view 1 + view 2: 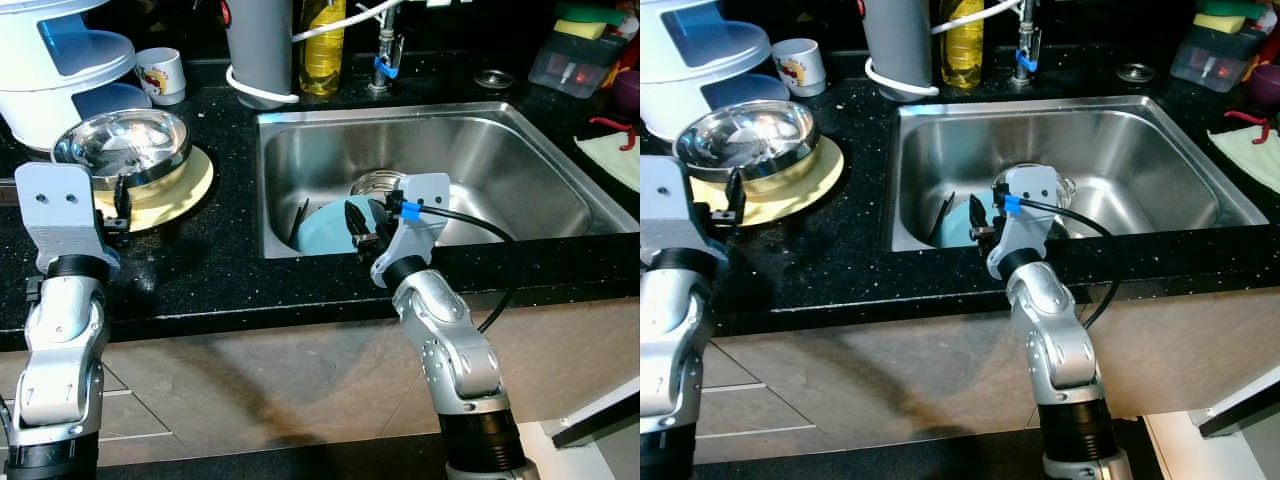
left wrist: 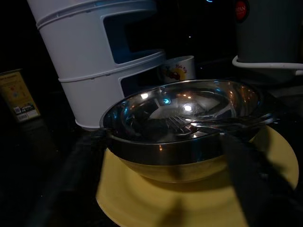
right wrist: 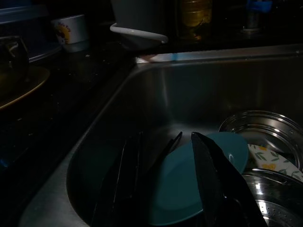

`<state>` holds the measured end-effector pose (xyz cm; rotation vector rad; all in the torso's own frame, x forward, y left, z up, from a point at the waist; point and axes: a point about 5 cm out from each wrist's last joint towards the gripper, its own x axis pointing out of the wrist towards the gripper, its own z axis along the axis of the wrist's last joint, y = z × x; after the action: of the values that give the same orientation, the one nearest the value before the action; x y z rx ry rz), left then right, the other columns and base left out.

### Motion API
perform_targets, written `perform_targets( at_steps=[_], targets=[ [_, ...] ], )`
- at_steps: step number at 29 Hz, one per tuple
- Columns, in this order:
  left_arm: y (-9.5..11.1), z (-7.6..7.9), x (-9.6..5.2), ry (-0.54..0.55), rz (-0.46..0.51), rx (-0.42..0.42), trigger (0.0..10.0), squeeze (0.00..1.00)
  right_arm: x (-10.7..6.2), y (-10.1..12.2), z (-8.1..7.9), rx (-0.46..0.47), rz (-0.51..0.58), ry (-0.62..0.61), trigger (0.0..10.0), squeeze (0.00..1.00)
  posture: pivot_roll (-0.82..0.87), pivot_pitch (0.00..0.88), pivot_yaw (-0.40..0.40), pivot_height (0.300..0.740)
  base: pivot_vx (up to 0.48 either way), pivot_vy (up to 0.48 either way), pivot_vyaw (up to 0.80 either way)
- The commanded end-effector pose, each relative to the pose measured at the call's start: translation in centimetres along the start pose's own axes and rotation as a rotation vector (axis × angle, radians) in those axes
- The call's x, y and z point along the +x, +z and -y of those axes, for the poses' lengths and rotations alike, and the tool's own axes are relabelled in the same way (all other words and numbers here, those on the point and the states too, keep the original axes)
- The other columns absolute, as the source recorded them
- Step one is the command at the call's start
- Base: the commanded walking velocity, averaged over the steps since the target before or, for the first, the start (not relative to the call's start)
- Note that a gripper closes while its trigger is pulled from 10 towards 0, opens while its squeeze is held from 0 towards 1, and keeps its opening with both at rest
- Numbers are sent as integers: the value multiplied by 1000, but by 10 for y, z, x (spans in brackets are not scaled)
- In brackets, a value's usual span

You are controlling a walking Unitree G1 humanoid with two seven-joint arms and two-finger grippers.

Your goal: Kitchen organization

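— Looking down from the head: what is on the black bench [image 1: 210, 270]?
— A steel sink [image 1: 520, 160]. The right hand [image 1: 362, 228] reaches into it over a teal plate [image 1: 325, 228]. The left hand [image 1: 110, 205] hovers by a steel bowl [image 1: 125, 145] sitting on a yellow plate [image 1: 195, 180].
— Left wrist view?
— Its fingers [image 2: 255, 179] spread wide around the bowl (utensils inside).
— Right wrist view?
— Dim; fingers [image 3: 213, 175] parted above the teal plate, holding nothing.
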<state>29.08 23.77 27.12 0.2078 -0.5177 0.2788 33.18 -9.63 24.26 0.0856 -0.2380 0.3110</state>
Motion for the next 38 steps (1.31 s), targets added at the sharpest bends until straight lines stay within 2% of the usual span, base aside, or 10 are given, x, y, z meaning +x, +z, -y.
perform_targets(
  at_steps=[1, 7, 8, 16, 23, 34, 35, 36, 37, 38],
  targets=[
    [1, 0, -1, -1, 9, 18, 10000, 1000, -1, 1, -2, 3, 5, 14, 10000, 0, -51, 207, 19, 740, 0, 0, 0],
    [-3, 5, -3, -34, -17, 38, 10000, 1000, -2, 0, -3, 4, 0, 20, 10000, 0, -51, 195, 23, 740, 0, 0, 0],
    [-5, 9, -5, -72, -27, 56, 10000, 35, -2, -1, -3, 6, 0, 21, 10000, 0, -51, 195, 23, 740, 0, 0, 0],
    [-6, 25, -2, -171, -8, 135, 10000, 0, -2, -1, -5, 12, 0, 24, 10000, 0, -51, 185, 26, 740, 0, 0, 0],
    [4, 28, 19, -165, 76, 149, 10000, 0, -1, 0, -5, 16, 4, 22, 10000, 0, -52, 186, 25, 740, 0, 0, 0],
    [5, 32, 24, -192, 100, 141, 10000, 0, -2, -1, -3, 18, 1, 13, 10000, 0, -53, 195, 27, 740, 0, 0, 0],
    [5, 33, 24, -195, 101, 141, 9569, 0, -2, -1, -3, 18, 1, 12, 10000, 0, -53, 195, 27, 740, 0, 0, 0],
    [5, 33, 24, -195, 103, 139, 5020, 0, -2, -1, -2, 18, 0, 10, 10000, 0, -52, 196, 27, 740, 0, 0, 0],
    [5, 33, 24, -195, 103, 139, 5020, 0, -2, -1, -2, 18, 0, 10, 10000, 0, -52, 196, 27, 740, 0, 0, 0],
    [4, 33, 24, -195, 103, 139, 4000, 0, -2, -1, -2, 18, 0, 9, 10000, 0, -52, 198, 25, 740, 0, 0, 0]
  ],
)
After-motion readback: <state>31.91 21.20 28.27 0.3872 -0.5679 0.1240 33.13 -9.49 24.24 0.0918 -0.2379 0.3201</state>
